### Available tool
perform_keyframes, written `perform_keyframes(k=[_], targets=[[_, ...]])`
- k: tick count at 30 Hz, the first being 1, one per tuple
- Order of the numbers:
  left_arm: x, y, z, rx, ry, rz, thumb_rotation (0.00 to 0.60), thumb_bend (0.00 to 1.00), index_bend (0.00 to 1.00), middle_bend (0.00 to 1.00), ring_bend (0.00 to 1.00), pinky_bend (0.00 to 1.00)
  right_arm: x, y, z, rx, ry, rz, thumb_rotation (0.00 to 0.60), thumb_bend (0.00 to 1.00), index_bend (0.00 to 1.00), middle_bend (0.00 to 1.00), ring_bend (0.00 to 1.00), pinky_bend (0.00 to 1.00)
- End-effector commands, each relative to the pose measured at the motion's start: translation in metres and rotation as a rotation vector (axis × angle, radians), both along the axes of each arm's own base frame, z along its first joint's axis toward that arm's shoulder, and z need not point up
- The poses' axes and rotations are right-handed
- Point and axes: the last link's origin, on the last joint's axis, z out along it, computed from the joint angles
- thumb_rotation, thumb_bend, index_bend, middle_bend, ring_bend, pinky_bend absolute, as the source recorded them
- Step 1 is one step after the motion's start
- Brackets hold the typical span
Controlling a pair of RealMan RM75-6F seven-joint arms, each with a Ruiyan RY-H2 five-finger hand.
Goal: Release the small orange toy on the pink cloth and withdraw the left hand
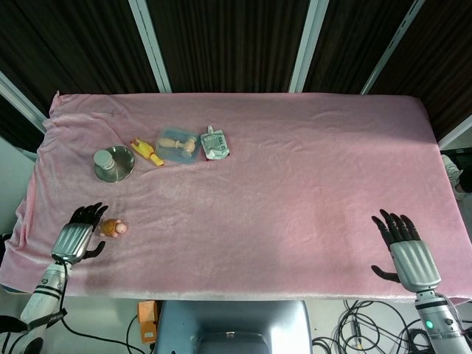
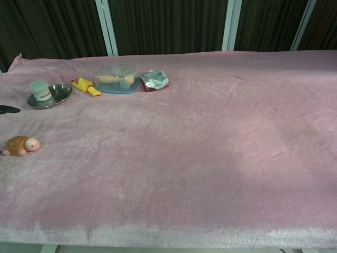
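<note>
The small orange toy (image 1: 113,228), a turtle shape with a pink head (image 2: 21,145), lies alone on the pink cloth (image 1: 280,177) near the front left. My left hand (image 1: 78,232) is just left of it, fingers spread and holding nothing, a small gap between fingertips and toy. In the chest view only a dark fingertip (image 2: 7,109) shows at the left edge. My right hand (image 1: 406,249) rests open near the front right edge of the cloth.
At the back left stand a metal dish with a small jar (image 1: 113,162), a yellow rubber chicken (image 1: 147,152), a clear box with a wooden piece (image 1: 177,144) and a silver pouch (image 1: 214,143). The cloth's front edge runs just below both hands.
</note>
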Motion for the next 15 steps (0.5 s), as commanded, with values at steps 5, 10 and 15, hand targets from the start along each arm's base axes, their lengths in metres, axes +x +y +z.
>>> perform_keyframes(k=[5, 10, 15], targets=[[0.016, -0.109, 0.072, 0.193, 0.036, -0.138, 0.6, 0.36, 0.0, 0.0, 0.0, 0.0, 0.0, 0.002, 0.004, -0.021, -0.002, -0.004, 0.6, 0.25, 0.0, 0.0, 0.0, 0.0], [0.011, -0.115, 0.081, 0.194, 0.012, -0.119, 0.6, 0.36, 0.0, 0.0, 0.0, 0.0, 0.001, 0.004, 0.006, -0.026, -0.008, 0.004, 0.6, 0.25, 0.0, 0.0, 0.0, 0.0], [0.013, -0.113, 0.081, 0.198, 0.008, -0.122, 0.6, 0.37, 0.0, 0.0, 0.0, 0.0, 0.0, 0.002, 0.004, -0.018, -0.004, -0.002, 0.6, 0.25, 0.0, 0.0, 0.0, 0.0]])
